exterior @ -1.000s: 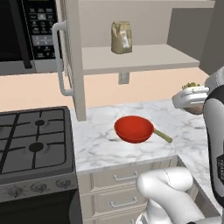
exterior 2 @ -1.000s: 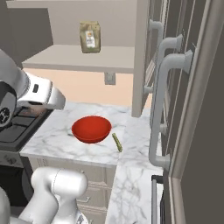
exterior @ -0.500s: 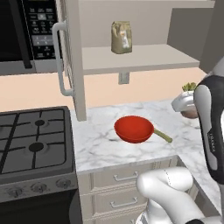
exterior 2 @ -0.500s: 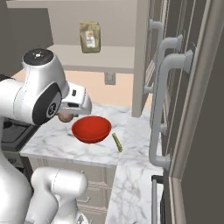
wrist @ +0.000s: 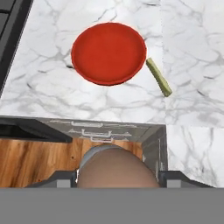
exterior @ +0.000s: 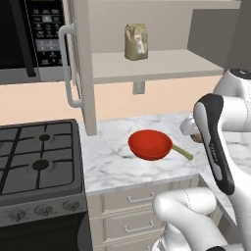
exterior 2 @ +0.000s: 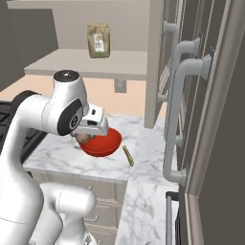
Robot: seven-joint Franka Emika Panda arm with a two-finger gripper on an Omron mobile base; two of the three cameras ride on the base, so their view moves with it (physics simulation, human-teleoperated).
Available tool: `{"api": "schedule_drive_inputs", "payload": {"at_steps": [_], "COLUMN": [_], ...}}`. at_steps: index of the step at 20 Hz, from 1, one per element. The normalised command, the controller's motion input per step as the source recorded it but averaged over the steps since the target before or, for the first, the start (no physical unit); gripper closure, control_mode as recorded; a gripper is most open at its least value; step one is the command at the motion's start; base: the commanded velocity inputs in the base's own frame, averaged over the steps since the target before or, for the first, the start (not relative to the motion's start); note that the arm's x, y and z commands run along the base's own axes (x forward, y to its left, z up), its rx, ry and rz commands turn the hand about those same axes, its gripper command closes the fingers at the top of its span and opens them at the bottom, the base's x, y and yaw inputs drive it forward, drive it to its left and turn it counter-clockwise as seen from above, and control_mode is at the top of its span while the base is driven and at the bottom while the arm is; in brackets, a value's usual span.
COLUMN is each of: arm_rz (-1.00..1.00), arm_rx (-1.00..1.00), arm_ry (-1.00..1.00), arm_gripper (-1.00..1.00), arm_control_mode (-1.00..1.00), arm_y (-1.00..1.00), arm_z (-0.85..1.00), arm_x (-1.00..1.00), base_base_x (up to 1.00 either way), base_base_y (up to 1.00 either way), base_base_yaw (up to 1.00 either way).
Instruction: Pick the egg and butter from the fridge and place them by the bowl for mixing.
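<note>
Your egg (wrist: 116, 168) clamped in tool (exterior 2: 85, 138), held in air near desk (wrist: 52, 94) front edge; butter (wrist: 159, 77) flat on desk, just beside bowl (wrist: 108, 53); bowl on marble desk next to stove (exterior: 34, 157); bag (exterior: 136, 41) on shelf above.
</note>
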Motion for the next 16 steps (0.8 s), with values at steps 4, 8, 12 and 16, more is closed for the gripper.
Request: {"api": "schedule_drive_inputs", "payload": {"at_steps": [4,8,12,16], "arm_rz": [0.0,0.0,0.0,0.01], "arm_rx": [0.0,-0.03,-0.02,0.0], "arm_ry": [0.16,0.03,0.0,0.0], "arm_gripper": [1.0,1.0,1.0,1.0], "arm_control_mode": [-1.0,-1.0,-1.0,-1.0], "arm_y": [-0.26,-0.23,-0.2,-0.23], "arm_z": [-0.46,-0.36,-0.41,-0.42], "arm_x": [0.47,0.35,0.42,0.49], "base_base_x": [0.0,0.0,0.0,0.0], "base_base_y": [0.0,0.0,0.0,0.0], "base_base_yaw": [0.0,0.0,0.0,0.0]}}
